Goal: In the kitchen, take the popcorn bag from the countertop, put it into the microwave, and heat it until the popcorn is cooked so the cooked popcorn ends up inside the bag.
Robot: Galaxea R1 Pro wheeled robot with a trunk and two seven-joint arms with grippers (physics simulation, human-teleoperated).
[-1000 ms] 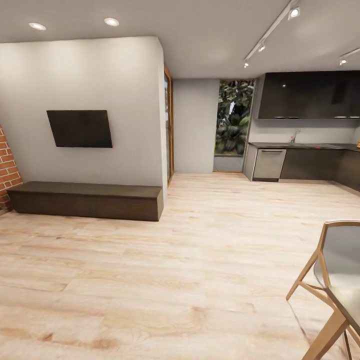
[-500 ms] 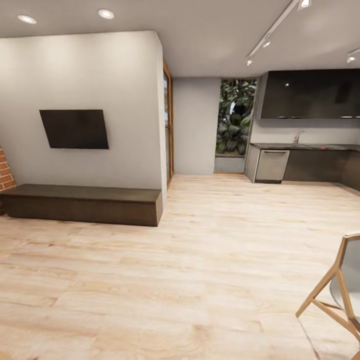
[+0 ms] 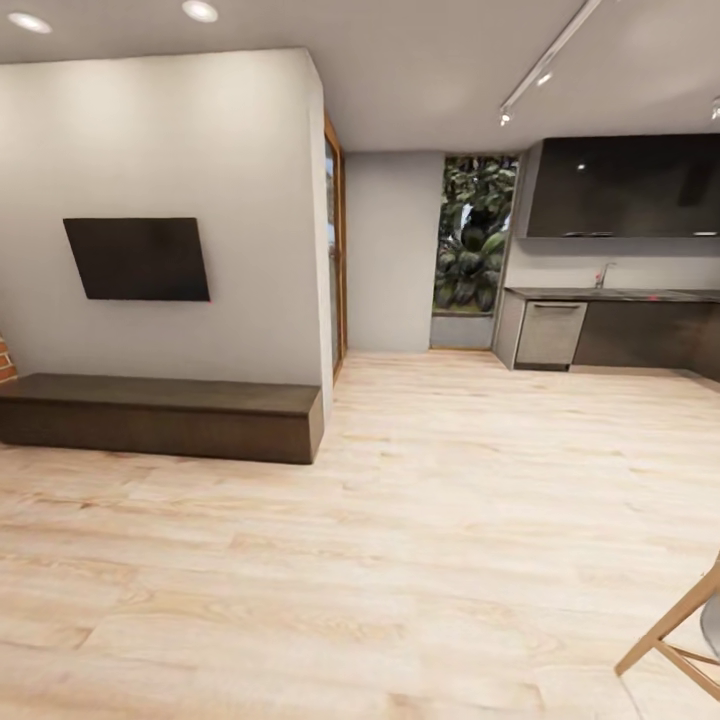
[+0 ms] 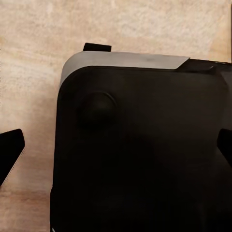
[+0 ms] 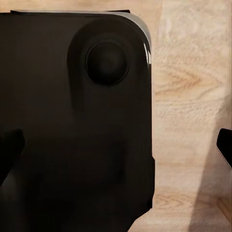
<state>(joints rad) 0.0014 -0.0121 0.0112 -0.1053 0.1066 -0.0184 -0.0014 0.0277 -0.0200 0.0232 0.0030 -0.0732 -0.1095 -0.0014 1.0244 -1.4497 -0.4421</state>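
Note:
The grey countertop (image 3: 625, 295) runs along the far right wall over dark cabinet fronts, with a tap on it. The popcorn bag, the popcorn and the microwave are out of view. My left gripper (image 4: 116, 150) hangs open over my black base and the wood floor, its dark fingertips (image 4: 9, 152) far apart with nothing between them. My right gripper (image 5: 116, 147) is open too, above the same base, one fingertip (image 5: 225, 145) at the picture's edge.
A long dark bench (image 3: 160, 418) sits under a wall-mounted TV (image 3: 137, 259) at the left. A wall corner (image 3: 325, 250) juts out mid-room. A wooden chair leg (image 3: 675, 630) pokes in at the lower right. Light wood floor (image 3: 430, 500) stretches toward the kitchen and its steel dishwasher (image 3: 550, 335).
The whole view has shifted: the camera has rolled forward toward the kitchen, so the wall and bench look larger and the chair has slid almost out at the lower right.

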